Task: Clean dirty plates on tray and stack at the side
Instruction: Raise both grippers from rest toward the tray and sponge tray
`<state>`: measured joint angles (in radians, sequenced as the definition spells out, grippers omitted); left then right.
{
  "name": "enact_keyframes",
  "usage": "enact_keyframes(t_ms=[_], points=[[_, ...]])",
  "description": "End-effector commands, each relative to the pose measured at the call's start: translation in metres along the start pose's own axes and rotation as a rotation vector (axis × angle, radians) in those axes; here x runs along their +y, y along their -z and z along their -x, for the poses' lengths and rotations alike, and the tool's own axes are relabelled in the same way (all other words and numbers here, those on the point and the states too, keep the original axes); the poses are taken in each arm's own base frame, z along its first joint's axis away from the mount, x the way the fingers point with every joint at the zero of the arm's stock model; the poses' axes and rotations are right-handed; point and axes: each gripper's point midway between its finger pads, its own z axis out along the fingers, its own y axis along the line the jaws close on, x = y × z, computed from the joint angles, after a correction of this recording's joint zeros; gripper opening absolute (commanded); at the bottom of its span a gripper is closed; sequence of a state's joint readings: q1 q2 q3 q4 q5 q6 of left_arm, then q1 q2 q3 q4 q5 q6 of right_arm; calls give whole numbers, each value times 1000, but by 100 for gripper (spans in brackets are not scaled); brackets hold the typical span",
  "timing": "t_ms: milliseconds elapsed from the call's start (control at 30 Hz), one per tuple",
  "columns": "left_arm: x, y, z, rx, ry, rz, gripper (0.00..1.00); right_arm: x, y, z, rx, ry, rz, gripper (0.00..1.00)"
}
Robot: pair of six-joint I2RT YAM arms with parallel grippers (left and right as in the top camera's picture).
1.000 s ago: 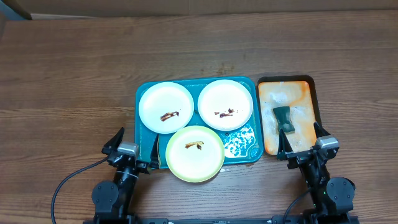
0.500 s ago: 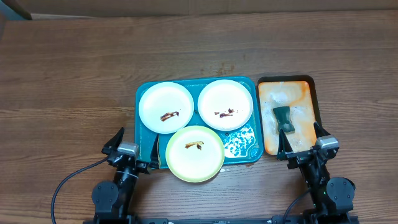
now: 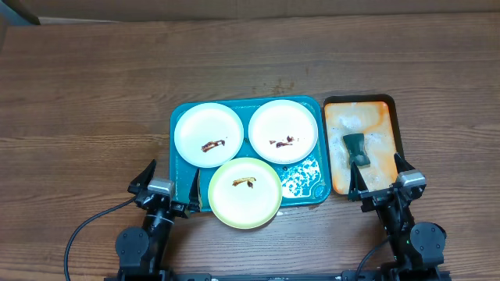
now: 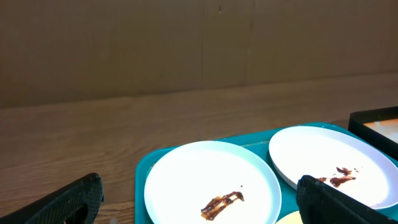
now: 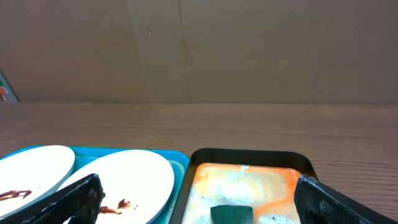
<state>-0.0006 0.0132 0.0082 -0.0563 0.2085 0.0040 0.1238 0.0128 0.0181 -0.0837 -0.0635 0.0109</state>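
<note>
The teal tray (image 3: 244,101) holds two white plates, one at its left (image 3: 208,134) and one at its right (image 3: 283,130), each with a brown smear. A pale yellow-green plate (image 3: 244,192), also smeared, overhangs the tray's near edge. My left gripper (image 3: 170,175) stands open at the tray's near left corner, with the left white plate (image 4: 211,180) just ahead between its spread fingers (image 4: 68,202). My right gripper (image 3: 376,173) is open at the near end of the orange tray, holding nothing. Its wrist view shows the right white plate (image 5: 124,177).
An orange, dark-rimmed tray (image 3: 359,117) with soapy foam sits right of the teal tray, touching it. A dark green sponge (image 3: 356,148) lies in it, in front of my right gripper (image 5: 202,202). Bare wooden table surrounds both trays, and a cardboard wall stands at the back.
</note>
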Motion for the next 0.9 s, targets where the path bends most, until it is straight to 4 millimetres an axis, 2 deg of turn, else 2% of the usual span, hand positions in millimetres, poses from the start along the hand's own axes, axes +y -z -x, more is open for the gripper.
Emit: enact_keyframes(t_ms=[0,433,533,733,867], points=[[-1,0,1,-7,-24,-5,100,-2,0,-2,-4,4,-5,100],[-2,0,2,-11,-16,-9,100,-1,0,0,-11,5,0,100],[-2,0,4,-19,43,-8,100,0,0,0,-10,-4,4,100],[1,2,-4,56,123,12,100,-2,0,-1,-4,-129,-9,100],[7,11,-1,163,141,67,100,-6,3,-1,27,-187,-41,100]])
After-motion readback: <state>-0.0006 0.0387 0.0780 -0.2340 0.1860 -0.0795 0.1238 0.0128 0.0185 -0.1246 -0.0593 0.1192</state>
